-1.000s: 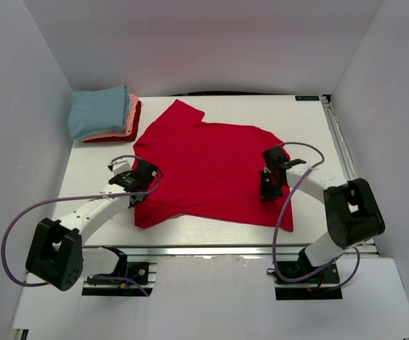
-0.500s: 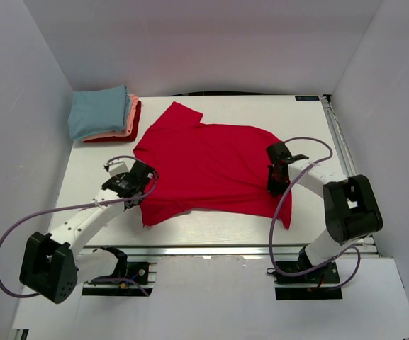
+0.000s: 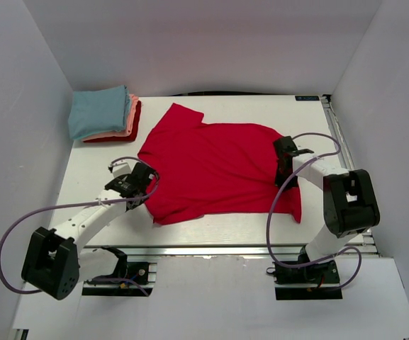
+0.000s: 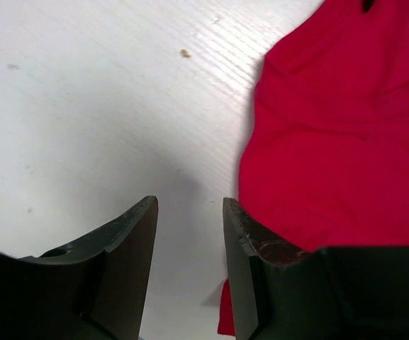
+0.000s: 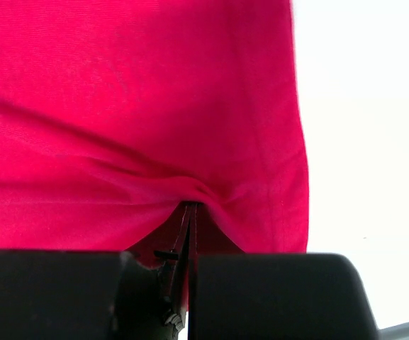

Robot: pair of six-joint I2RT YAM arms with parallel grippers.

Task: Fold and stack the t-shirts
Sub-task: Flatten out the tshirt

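Note:
A bright red short-sleeved t-shirt point(image 3: 218, 166) lies spread flat on the white table point(image 3: 91, 170), its sleeve toward the back left. My left gripper point(image 3: 144, 187) stands open at the shirt's near left edge. In the left wrist view its jaws point(image 4: 190, 212) are apart over bare table, with the red cloth point(image 4: 346, 142) just right of the right finger. My right gripper point(image 3: 283, 176) is shut on the shirt's right edge, and the cloth bunches into a pinch at the jaws point(image 5: 190, 207). Folded t-shirts sit stacked at the back left, light blue point(image 3: 99, 111) over salmon-pink point(image 3: 132, 112) over red point(image 3: 135, 122).
White walls enclose the table on the left, back and right. A metal rail point(image 3: 218, 249) runs along the near edge between the arm bases. Purple cables loop off both arms. A small crumb point(image 4: 185, 52) lies on the table ahead of the left gripper.
My left gripper has opened and let go of the shirt's left edge. The right gripper, still shut on the cloth, has moved right and back, dragging the shirt rightward and flatter.

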